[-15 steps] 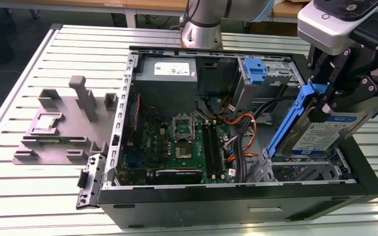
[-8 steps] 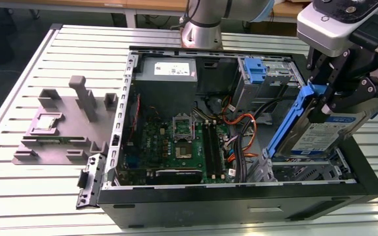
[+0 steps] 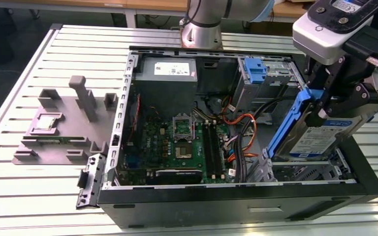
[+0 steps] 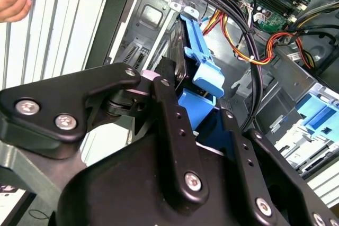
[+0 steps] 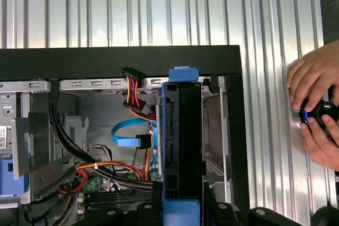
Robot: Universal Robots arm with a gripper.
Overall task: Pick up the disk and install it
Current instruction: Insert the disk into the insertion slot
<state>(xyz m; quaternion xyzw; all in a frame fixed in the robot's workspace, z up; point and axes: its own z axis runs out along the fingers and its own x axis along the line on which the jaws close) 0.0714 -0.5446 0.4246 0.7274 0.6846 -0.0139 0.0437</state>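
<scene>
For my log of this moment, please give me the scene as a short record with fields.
grasp: gripper shut on the disk
pose: on edge, tilted, in its blue caddy, lower end at the drive bay
where: exterior view's right end of the open computer case
person: hands on a round device on the table beside the case
also: grey fixture on the table, exterior view's left of the case

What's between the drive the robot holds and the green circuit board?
In the exterior view, a bundle of black and orange cables runs between the disk and the circuit board.
</scene>
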